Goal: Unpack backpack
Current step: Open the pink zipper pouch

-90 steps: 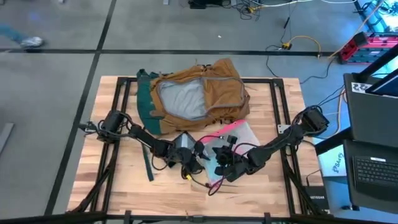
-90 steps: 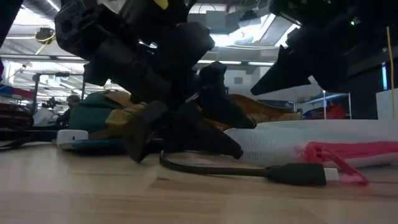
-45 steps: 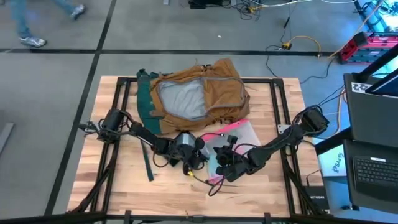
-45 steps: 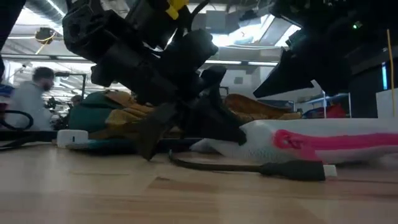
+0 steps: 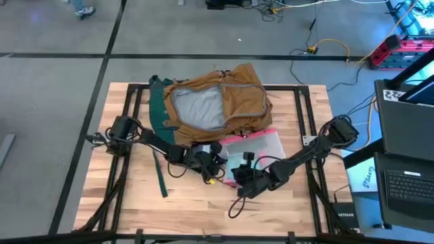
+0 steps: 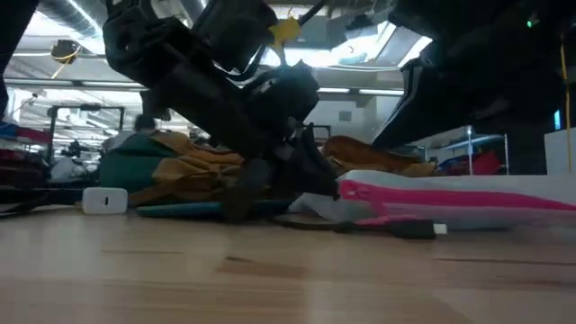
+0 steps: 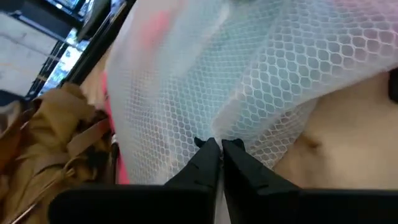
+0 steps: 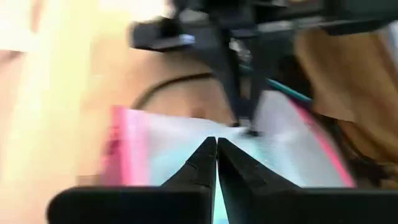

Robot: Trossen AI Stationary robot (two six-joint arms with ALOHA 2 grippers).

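The left gripper (image 5: 218, 157) sits at the centre of the table (image 5: 122, 203), at the 9 o'clock edge of the clear pink-edged pouch (image 5: 254, 146); in the left wrist view its fingers (image 7: 208, 155) are pressed together on a fold of the pouch's white mesh (image 7: 249, 106), so it holds the pouch. A yellow tag (image 5: 211, 181) shows just at 6 o'clock of this gripper. The backpack (image 5: 217, 105) lies flat at the 12 o'clock side of the table, its top open and grey lining (image 5: 198, 108) exposed, with the dark green back panel (image 5: 159, 112) toward 9 o'clock; a dark strap (image 5: 160, 176) runs from it toward 6 o'clock. The pouch lies just at 5 o'clock of the backpack, touching its lower edge. In the low view, the pink zip edge (image 6: 432, 193) lies level, just above the tabletop. The right gripper (image 5: 239, 177) rests at the 7 o'clock corner of the pouch; the right wrist view shows its fingers (image 8: 211, 158) closed to a narrow line over the pouch, and whether any material is pinched cannot be told. A black cable (image 5: 237, 202) loops on the table at 6 o'clock of the right gripper.
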